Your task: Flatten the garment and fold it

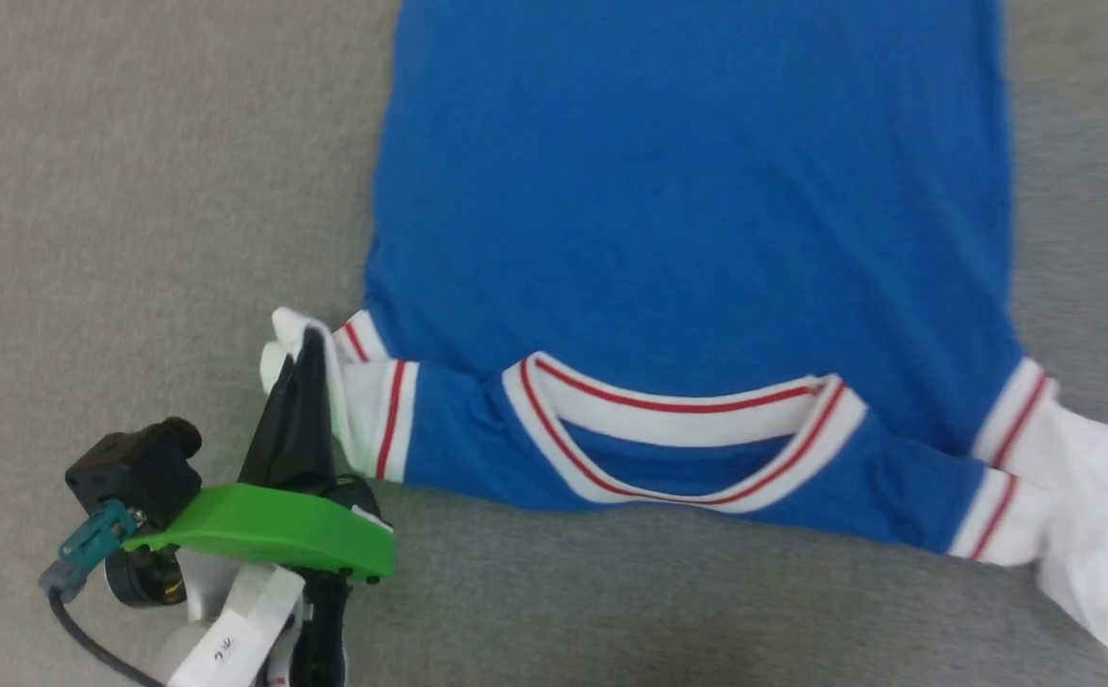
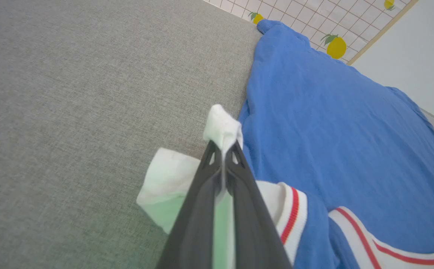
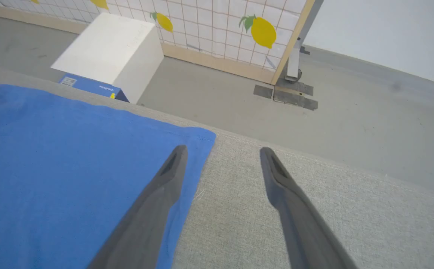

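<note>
The garment (image 1: 687, 210) lies spread on the grey surface, blue body flat, its red-and-white striped collar (image 1: 682, 434) toward me. Its white sleeves are bunched at both near corners. My left gripper (image 1: 305, 343) is shut on the white sleeve cloth (image 2: 222, 125) at the garment's near left corner; a tuft of white fabric pokes out past the pinched fingertips. The other white sleeve (image 1: 1083, 506) lies crumpled at the near right. My right gripper (image 3: 222, 149) is open above a far corner of the blue garment (image 3: 71, 160), one finger over the cloth, the other over grey surface.
The grey fabric surface (image 1: 134, 191) stretches wide to the left of the garment. Beyond its far edge are the floor, a white box (image 3: 108, 52) on a blue box, and a tiled screen with lemon prints (image 3: 239, 26) on a stand.
</note>
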Controlling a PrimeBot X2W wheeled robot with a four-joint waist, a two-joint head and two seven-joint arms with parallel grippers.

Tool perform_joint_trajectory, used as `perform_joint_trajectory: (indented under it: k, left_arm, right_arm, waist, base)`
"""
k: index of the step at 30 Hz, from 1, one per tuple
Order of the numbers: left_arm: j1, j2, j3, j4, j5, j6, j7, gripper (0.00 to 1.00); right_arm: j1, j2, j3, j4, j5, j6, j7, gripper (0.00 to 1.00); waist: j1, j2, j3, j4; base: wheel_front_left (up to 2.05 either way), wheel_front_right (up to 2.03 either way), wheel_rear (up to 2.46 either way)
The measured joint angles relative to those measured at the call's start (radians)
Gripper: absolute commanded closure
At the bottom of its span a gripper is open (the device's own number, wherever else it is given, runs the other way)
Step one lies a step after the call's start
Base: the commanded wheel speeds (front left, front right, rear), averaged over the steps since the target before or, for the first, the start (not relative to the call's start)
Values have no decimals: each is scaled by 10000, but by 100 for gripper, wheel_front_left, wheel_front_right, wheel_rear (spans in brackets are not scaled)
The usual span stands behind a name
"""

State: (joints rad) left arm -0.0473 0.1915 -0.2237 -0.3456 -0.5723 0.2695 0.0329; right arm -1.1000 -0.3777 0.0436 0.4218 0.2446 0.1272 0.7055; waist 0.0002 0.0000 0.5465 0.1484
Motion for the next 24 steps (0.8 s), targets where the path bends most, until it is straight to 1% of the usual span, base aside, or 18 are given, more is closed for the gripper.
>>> perform_joint_trajectory:
  k: [5, 10, 12, 17, 23, 24]
  left_arm:
    - [-1, -73, -263, -731, 205, 0, -67, 100]
    - [1, -190, -506, -1177, 270, -13, -138, 100]
    - [6, -213, -554, -1243, 278, -44, -182, 100]
    - [39, -238, -637, -1327, 280, -50, -211, 100]
    - [29, -265, -706, -1279, 278, -105, -261, 100]
    - [22, -267, -708, -1267, 276, -125, -268, 100]
  right_arm:
    - [-1011, -140, 130, 581, -606, 2, 1344, 0]
    - [-1743, -295, 153, 742, -1248, 2, 2437, 0]
    - [-1824, -311, 159, 761, -1344, 2, 2642, 0]
    - [-1875, -349, 562, 755, -1467, -2, 3083, 0]
    - [-2286, -610, 1039, 596, -1175, -13, 3572, 0]
    - [-2332, -629, 1057, 589, -1093, -13, 3701, 27]
  waist:
    - [0, 0, 703, 472]
    - [0, 0, 1364, 888]
    - [0, 0, 1588, 1031]
    - [-1, 0, 2086, 1328]
    - [-2, 0, 2435, 1489]
    - [-2, 0, 2455, 1492]
  base:
    - [0, 0, 0]
    - [0, 0, 0]
    - [0, 0, 0]
    - [0, 0, 0]
    - [0, 0, 0]
    - [0, 0, 0]
